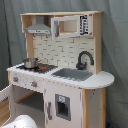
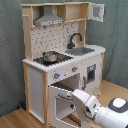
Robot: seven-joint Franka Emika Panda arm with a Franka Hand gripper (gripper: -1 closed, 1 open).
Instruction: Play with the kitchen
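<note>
The toy kitchen (image 1: 70, 82) (image 2: 35, 80) of white panels and light wood stands upright in both exterior views. It has a grey hood (image 2: 49, 21), a black faucet (image 1: 84, 59) over the sink (image 1: 72, 74), and a metal pot (image 2: 50, 56) on the stove. The windowed oven door (image 2: 61, 102) hangs open below the knobs. My gripper (image 2: 76, 96) is at the open door's right edge, on the end of the white arm (image 2: 107, 112). In the first exterior view only a white part of the arm (image 1: 22, 122) shows at the bottom.
A grey curtain (image 2: 115, 45) hangs behind the kitchen. The floor (image 2: 15, 119) is wood. The upper cabinet door (image 2: 97, 12) stands ajar at the top right. A narrow lower door with a small window (image 1: 62, 106) is shut.
</note>
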